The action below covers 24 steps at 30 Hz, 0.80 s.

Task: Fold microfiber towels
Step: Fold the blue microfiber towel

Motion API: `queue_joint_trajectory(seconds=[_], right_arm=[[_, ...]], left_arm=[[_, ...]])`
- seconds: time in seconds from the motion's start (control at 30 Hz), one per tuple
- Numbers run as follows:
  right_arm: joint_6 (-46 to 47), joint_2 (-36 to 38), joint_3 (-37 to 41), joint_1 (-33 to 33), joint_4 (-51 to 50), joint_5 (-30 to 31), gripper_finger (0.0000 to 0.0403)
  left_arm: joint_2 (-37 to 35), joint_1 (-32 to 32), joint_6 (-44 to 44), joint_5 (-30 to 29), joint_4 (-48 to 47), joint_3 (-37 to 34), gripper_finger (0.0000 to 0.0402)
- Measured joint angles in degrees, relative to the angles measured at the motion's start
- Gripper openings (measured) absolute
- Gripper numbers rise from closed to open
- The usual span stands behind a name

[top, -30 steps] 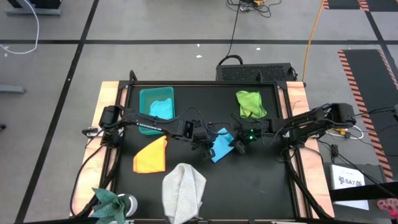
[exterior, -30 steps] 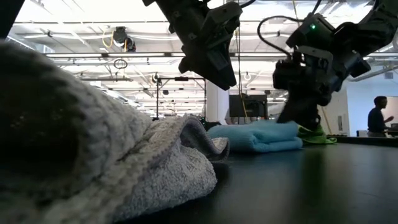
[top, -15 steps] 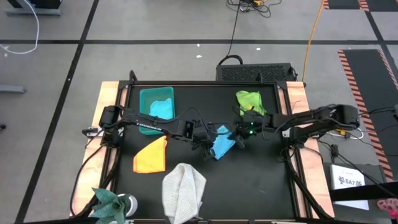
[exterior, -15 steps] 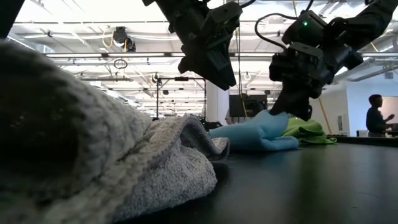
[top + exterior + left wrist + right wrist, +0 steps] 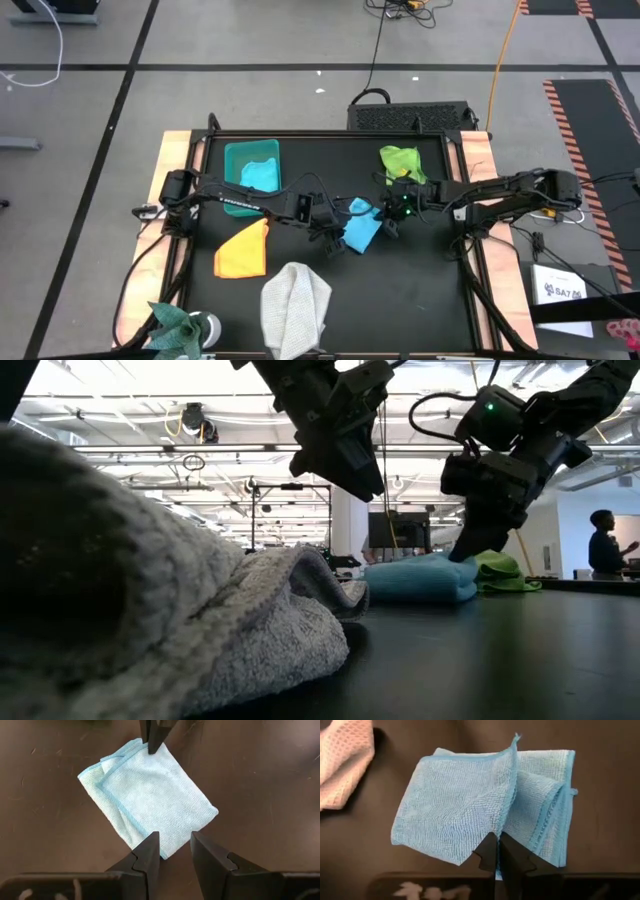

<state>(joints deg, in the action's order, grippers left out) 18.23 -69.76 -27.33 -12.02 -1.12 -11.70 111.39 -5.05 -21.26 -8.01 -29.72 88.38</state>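
The right pincer (image 5: 498, 851) is clenched on an edge of the light blue towel (image 5: 361, 228), its two dark fingers pressed together with the cloth pinched between them; in the right wrist view the held layer stands up off the rest of the towel. Seen from above, this pincer (image 5: 391, 218) sits at the towel's right edge, near the middle of the counter (image 5: 420, 290).

The left pincer (image 5: 172, 851) hovers just beside the same towel on its left side, fingers parted and grasping nothing (in the low view it hangs clear above the cloth). From the left wrist the towel (image 5: 150, 795) lies flat in folded layers, with the right pincer's tips touching its far corner.

Beyond the towel, the lime green towel (image 5: 402, 162) lies crumpled toward the back right of the counter. The teal towel (image 5: 260, 174) sits inside the teal plastic bin (image 5: 234, 155) at the back left. The orange-yellow towel (image 5: 243, 250) lies flat at the middle left, and the light grey towel (image 5: 294, 308) is bunched at the front edge, close to the low camera.
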Motion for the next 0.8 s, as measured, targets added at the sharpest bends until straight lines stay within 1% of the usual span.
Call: queue_joint_trajectory(seconds=[0.13, 0.23, 0.33, 0.47, 0.6, 0.67, 0.77, 0.8], right_arm=[[-1.4, 0.0, 0.0, -0.3, -0.4, 3.8, 0.0024], [-2.7, 0.0, 0.0, -0.3, -0.4, 4.6, 0.0045], [-3.8, 0.0, 0.0, -0.3, -0.8, 6.8, 0.0065], [-7.1, 1.1, -2.1, -0.4, -5.5, 7.6, 0.0086], [-10.8, 2.4, -6.3, -0.4, -13.1, 10.7, 0.0092], [-11.8, 3.0, -8.6, -0.4, -15.3, 11.9, 0.0091], [-11.5, 3.5, -10.7, -0.4, -15.8, 11.1, 0.0087], [-10.8, 3.5, -10.8, -0.3, -15.4, 9.5, 0.0084]], left_arm=[[0.0, 0.0, -0.2, 0.0, 0.0, 0.0, 0.0113], [0.0, 0.0, -0.5, 0.0, 0.0, 0.0, 0.0113], [0.0, 0.0, -0.3, 0.0, 0.0, 0.0, 0.0113], [0.0, 0.0, -0.3, 0.0, 0.0, 0.0, 0.0113], [0.0, 0.1, -0.2, 0.0, 0.0, 0.0, 0.0113], [0.0, 0.1, -0.2, 0.0, 0.0, 0.0, 0.0113], [0.0, 0.1, -0.2, 0.0, 0.0, 0.0, 0.0113], [0.0, 0.1, -0.2, 0.0, 0.0, 0.0, 0.0113]])
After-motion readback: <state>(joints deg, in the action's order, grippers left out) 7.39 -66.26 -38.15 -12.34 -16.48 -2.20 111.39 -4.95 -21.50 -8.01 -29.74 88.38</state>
